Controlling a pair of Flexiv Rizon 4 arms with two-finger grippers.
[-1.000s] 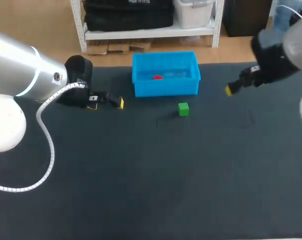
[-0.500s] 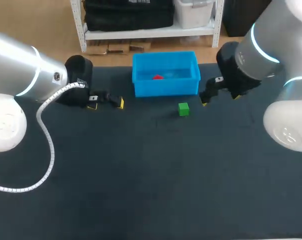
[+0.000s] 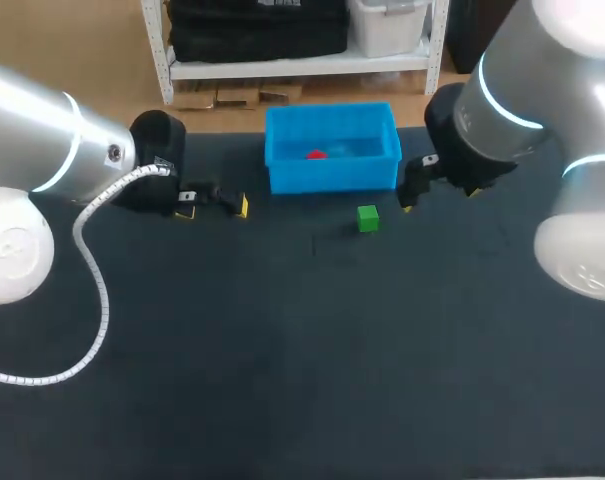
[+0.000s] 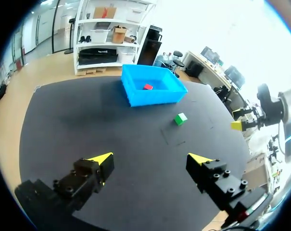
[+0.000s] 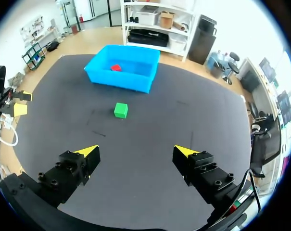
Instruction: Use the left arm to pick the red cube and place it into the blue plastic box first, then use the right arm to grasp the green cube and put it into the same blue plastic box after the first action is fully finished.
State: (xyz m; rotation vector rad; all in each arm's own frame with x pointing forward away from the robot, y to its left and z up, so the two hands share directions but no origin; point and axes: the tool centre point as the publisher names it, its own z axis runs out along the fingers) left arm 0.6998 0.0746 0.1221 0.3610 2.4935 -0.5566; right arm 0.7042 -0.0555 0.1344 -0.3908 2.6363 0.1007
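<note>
The green cube (image 3: 368, 218) sits flat on the dark table (image 3: 282, 380), one face up and its sides turned slightly off the table's edges (being a cube, it has no long axis to speak of). It lies just in front of the blue plastic box (image 3: 332, 178), nearer the box's right end, not touching it. The box stands open side up, with its long axis running along the table's far edge. The red cube (image 3: 316, 154) rests inside it on the floor, left of middle.

The right gripper (image 5: 135, 153) has its fingers spread wide with nothing between them. The green cube lies ahead of it, well apart. The left gripper (image 4: 151, 159) is likewise spread and empty, off to the left of the box.

The green cube is small, bright and plain-faced.
</note>
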